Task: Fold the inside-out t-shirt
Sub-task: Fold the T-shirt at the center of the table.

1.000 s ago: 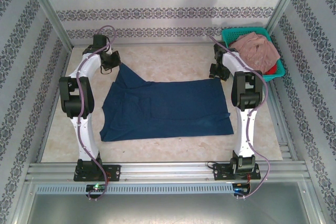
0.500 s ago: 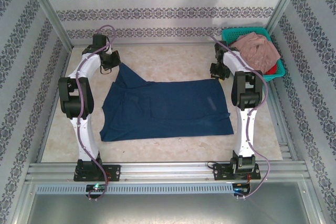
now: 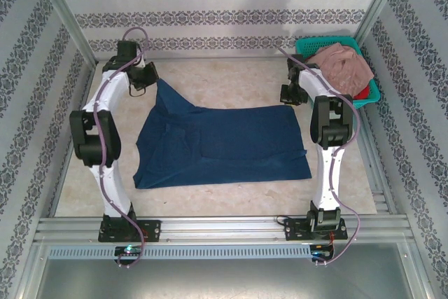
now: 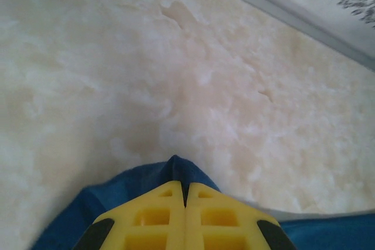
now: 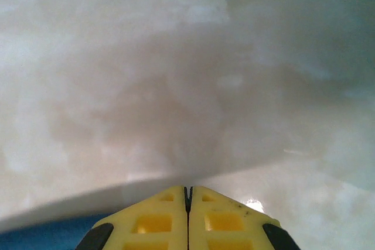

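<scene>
Yellow ribbed fingers [image 4: 158, 218] of the left gripper [image 4: 186, 187] are closed tight on a peak of the inside-out t-shirt [image 3: 224, 145].
The right gripper [image 5: 188, 190] is closed at the shirt's far right corner; a hold cannot be told. The soft, wrinkled navy cloth lies mid-table [image 3: 231, 78], long axis left to right, far left corner peaked upward. Both arms reach forward, elbows raised.

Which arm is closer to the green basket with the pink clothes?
Right. The right gripper is just left of the basket, at the t-shirt's far right corner; the left gripper is across the table, pinching its far left corner.
</scene>
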Action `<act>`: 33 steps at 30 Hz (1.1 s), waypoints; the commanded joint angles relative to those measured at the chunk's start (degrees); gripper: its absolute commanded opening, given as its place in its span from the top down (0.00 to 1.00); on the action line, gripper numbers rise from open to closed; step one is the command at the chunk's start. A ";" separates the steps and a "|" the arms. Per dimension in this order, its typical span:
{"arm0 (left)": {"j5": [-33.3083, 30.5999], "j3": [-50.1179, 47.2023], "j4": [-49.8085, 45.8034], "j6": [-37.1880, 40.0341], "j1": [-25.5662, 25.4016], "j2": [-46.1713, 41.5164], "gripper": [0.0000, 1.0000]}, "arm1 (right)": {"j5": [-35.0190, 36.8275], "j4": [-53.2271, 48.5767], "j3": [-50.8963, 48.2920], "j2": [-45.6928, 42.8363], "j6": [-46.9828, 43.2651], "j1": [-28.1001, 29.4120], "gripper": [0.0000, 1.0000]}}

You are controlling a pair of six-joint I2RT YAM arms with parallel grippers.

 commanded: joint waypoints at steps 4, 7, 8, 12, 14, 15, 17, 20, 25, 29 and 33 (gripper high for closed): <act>2.42 -12.47 2.14 -6.10 -0.30 -13.26 1.00 | 1.20 3.64 -7.29 -11.05 -4.08 0.35 0.96; 3.28 -18.77 2.00 -7.18 -0.30 -18.50 1.00 | 1.45 5.25 -12.34 -15.17 -4.57 0.31 0.96; 3.92 -20.97 1.74 -7.41 -0.30 -20.35 1.00 | 1.50 5.72 -14.15 -16.65 -4.64 0.35 0.96; 4.84 -28.32 -0.58 -8.89 -0.26 -27.75 1.00 | 1.36 6.99 -20.96 -21.91 -4.40 0.26 0.95; 5.68 -31.09 -2.12 -9.62 -0.29 -30.94 1.00 | 1.62 7.01 -23.39 -23.76 -4.34 0.19 0.95; 6.24 -32.57 -2.83 -9.91 -0.30 -32.57 1.00 | 1.84 7.05 -24.50 -24.72 -4.24 0.09 0.95; 6.71 -34.48 -5.10 -10.09 -0.30 -34.80 1.00 | 2.39 6.79 -26.15 -26.16 -4.26 0.00 0.95; 8.96 -36.35 -7.92 -10.20 -0.30 -36.76 1.00 | 2.76 6.24 -27.93 -27.64 -4.04 -0.26 0.95; 12.65 -37.18 -9.28 -12.26 -0.30 -39.56 1.00 | 3.44 4.71 -28.87 -29.02 -4.00 -0.35 0.95; 13.97 -36.79 -11.98 -12.26 -0.21 -41.21 1.00 | 5.58 2.71 -29.36 -29.31 -4.24 -0.35 0.95; 14.73 -37.20 -13.11 -12.59 -0.08 -42.37 1.00 | 7.22 2.14 -30.92 -29.70 -4.05 -0.42 0.95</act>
